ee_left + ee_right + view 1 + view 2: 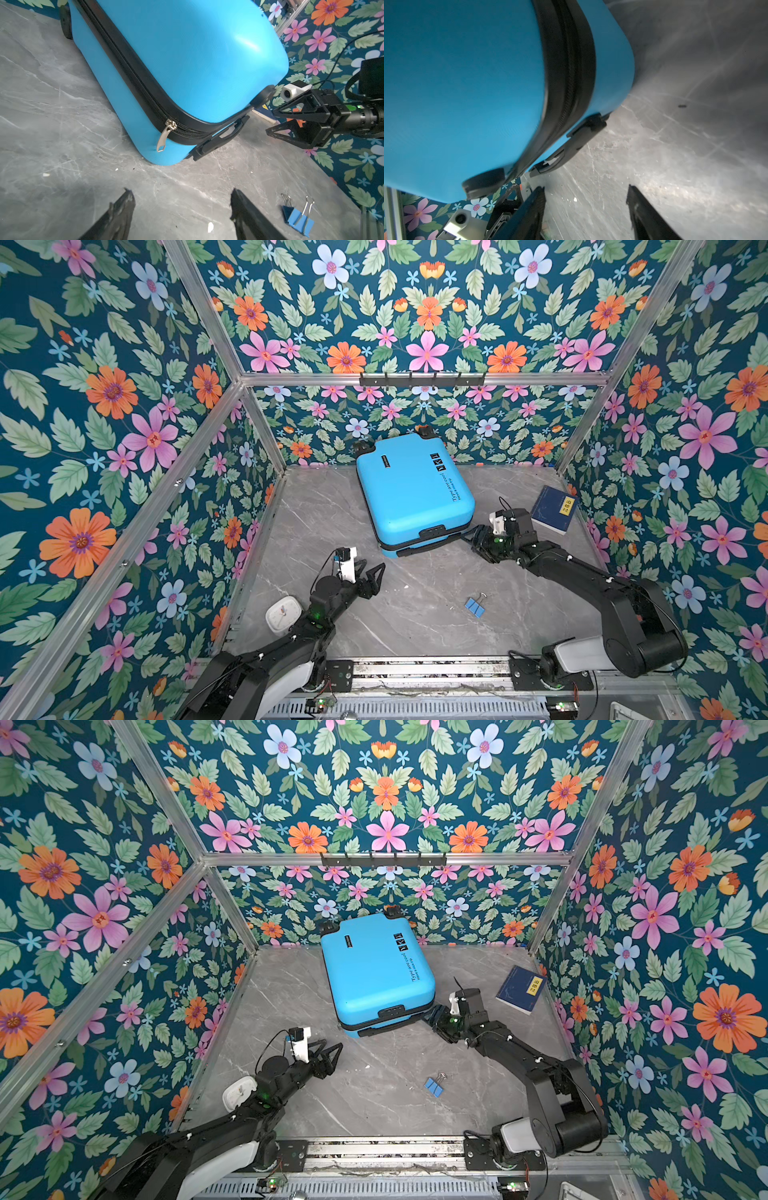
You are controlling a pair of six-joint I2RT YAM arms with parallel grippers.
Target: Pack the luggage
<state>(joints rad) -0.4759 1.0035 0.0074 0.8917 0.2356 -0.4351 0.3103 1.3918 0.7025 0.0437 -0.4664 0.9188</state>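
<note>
left fingers (376,574) wide apart, empty | right fingers (478,537) wide apart, empty | luggage (411,485) zipped — pinch zip pull (164,137) ahead of left fingers, tug slowly

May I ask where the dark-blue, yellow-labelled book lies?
In both top views the dark-blue book lies by the right wall, right of the sky-blue hard-shell suitcase, beyond the right gripper.
</note>
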